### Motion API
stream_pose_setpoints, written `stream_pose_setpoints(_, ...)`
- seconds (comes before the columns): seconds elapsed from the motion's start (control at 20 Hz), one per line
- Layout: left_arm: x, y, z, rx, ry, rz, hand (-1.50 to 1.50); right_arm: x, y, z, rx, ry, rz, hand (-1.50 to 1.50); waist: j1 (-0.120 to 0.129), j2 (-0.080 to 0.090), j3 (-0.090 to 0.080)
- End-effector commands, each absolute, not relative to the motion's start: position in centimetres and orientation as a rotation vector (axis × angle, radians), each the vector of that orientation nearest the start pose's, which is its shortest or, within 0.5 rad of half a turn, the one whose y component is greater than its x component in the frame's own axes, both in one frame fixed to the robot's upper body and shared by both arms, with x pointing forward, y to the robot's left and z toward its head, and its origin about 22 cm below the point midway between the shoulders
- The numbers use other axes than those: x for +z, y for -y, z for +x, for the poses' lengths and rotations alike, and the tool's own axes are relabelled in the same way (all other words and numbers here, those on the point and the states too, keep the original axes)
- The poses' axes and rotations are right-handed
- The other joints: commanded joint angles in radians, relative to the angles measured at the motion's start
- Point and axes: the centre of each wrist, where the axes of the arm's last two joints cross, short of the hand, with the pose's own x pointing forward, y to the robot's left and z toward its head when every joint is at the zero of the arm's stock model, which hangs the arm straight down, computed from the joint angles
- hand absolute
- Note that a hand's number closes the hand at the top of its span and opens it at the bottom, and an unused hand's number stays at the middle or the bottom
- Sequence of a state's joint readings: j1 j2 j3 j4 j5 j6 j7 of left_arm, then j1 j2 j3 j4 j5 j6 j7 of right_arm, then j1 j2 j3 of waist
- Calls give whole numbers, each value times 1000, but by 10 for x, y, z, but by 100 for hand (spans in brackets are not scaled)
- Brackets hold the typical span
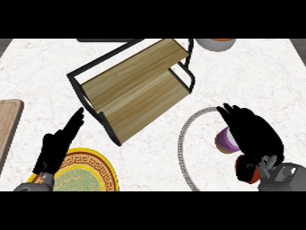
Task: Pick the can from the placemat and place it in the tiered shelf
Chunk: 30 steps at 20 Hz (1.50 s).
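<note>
On the placemat: we see the can [225,140], purple and white, lying just inside the pale round placemat [184,137], which marks where the pickup starts.
Right hand: our right hand [253,134] is open beside the can with fingers stretched out past it, leaving much of it in view; we judge this a reach in progress, grasp not yet begun, lift not yet done.
Left hand: our left hand [59,143] rests open, fingers straight, holding nothing, above the plate [92,168], out of the way.
Shelf: the shelf [137,87] sits up-left of the can, wooden tiers bare, so the carry runs that way.
</note>
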State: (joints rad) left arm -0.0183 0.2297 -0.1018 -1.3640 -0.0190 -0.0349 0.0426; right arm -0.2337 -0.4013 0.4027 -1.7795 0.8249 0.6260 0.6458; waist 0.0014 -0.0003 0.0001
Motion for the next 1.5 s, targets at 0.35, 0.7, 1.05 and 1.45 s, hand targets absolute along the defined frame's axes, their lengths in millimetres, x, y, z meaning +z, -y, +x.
stream_pose_setpoints(0.35,-33,-249,233,-273,1313,96,0,72,186,262,1471,816,-873,-150,1,0,0)
stream_pose_setpoints(0.7,-22,-289,223,-301,1317,106,0,48,193,277,1479,814,-883,-150,4,-1,0)
stream_pose_setpoints(1.05,-46,-271,236,-281,1325,111,0,36,209,286,1506,825,-814,150,0,0,0)
stream_pose_setpoints(1.45,-47,-252,242,-282,1313,106,0,13,192,292,1554,935,-809,150,1,1,0)
